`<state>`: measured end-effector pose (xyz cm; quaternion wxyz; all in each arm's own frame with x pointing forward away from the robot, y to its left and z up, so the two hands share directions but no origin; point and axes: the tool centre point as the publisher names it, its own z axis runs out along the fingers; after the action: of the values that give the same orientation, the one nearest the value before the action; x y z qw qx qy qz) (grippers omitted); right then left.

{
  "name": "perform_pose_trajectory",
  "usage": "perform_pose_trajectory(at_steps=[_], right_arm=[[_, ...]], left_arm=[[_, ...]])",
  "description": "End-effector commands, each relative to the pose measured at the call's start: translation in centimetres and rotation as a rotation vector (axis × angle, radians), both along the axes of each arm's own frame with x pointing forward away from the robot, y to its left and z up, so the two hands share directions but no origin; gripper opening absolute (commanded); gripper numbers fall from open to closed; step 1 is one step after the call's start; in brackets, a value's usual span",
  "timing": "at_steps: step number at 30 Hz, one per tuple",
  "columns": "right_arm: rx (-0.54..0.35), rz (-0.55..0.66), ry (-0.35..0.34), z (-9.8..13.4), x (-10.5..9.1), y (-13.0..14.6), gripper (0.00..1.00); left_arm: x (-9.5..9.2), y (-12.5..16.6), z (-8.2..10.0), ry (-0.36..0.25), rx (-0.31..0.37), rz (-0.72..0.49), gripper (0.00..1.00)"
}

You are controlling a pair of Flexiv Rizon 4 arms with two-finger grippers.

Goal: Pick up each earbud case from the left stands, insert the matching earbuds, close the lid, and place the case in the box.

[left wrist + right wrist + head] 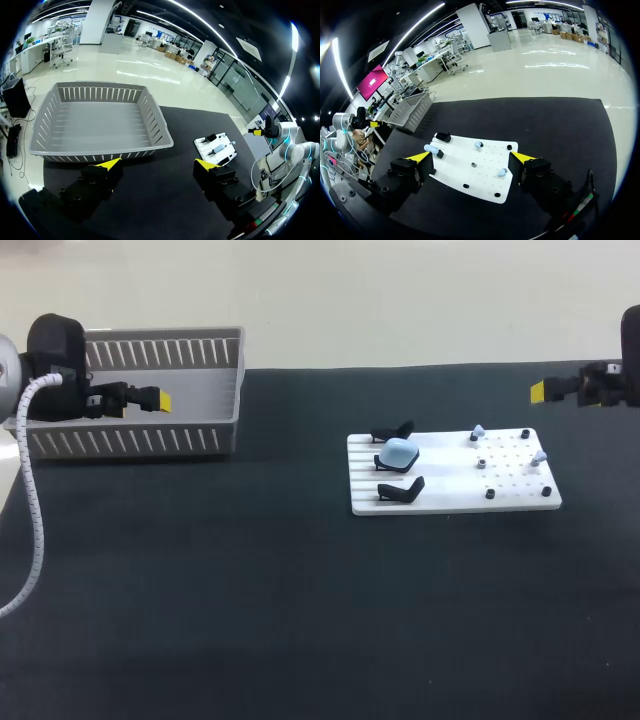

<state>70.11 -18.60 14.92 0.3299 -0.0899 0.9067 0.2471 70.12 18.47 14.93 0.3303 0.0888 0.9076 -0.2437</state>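
Both hang wide open and empty: left end effector (158, 400) over the box (228, 390) at the worktop's (300, 620) far left corner, right end effector (540, 392) by its right edge. The pale blue case (400, 452) sits on the middle stand (381, 462) of the board (450, 492) (neighbouring stands (402, 490) bare); straddle it squarely, then lift straight up.

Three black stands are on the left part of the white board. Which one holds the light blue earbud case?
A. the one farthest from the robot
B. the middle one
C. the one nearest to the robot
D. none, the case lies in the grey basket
B: in the head view the light blue earbud case sits on the middle stand, while the far stand and the near stand are empty.
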Motion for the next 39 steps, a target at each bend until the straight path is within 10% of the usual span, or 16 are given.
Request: perform_pose_trajectory(at_steps=[1,23,39], right_arm=[[-0.002,-0.001,0.0,0.0,0.0,0.0,1.0],[-0.002,-0.001,0.0,0.0,0.0,0.0,1.0],[-0.002,-0.001,0.0,0.0,0.0,0.0,1.0]], left_arm=[[0.0,0.0,0.0,0.002,0.002,0.001,1.0],[0.0,0.0,0.0,0.002,0.002,0.001,1.0],[-1.6,-3.9,1.7,-0.175,-0.006,-0.325,1.0]])
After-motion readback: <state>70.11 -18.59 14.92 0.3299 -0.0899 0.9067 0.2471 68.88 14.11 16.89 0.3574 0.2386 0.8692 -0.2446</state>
